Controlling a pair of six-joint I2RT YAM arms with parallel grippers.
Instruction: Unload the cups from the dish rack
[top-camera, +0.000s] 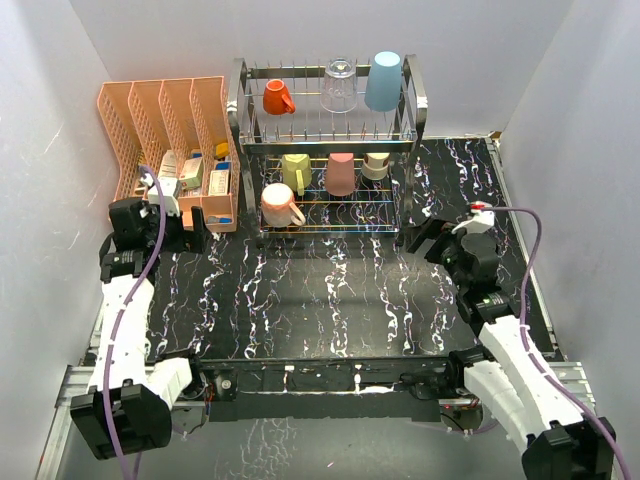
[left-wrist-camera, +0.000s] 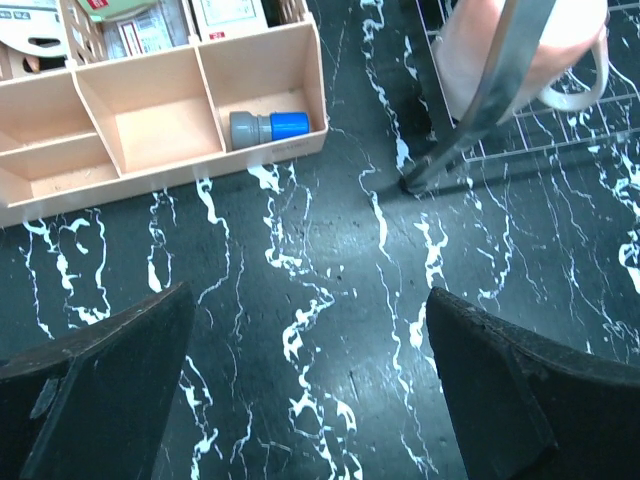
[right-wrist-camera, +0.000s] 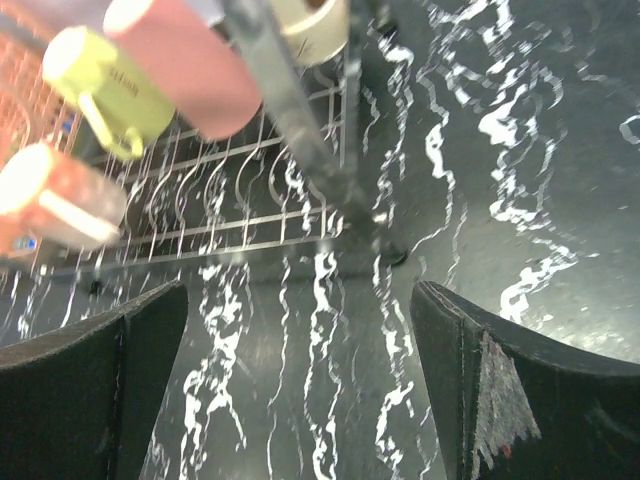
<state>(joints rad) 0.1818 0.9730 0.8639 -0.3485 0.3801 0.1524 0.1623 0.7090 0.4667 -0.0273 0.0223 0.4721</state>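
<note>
Chrome dish rack (top-camera: 330, 229) holding cups (top-camera: 280, 205), left hand (left-wrist-camera: 308, 296) spread, right hand (right-wrist-camera: 298, 291) spread

Plain white walls (top-camera: 40, 120) close in the table (top-camera: 330, 300) on the left, back and right; its top is black with white marble-like veining (a faint sheen shows in the wrist views). An aluminium rail (top-camera: 75, 385) runs along the near edge; the light is even, the shadows soft.

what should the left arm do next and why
Probably ease the left gripper forward and right toward the pale pink mug. Its jaws stand open and empty, and that mug sits nearest it, at the front left of the dish rack's lower tier.
</note>
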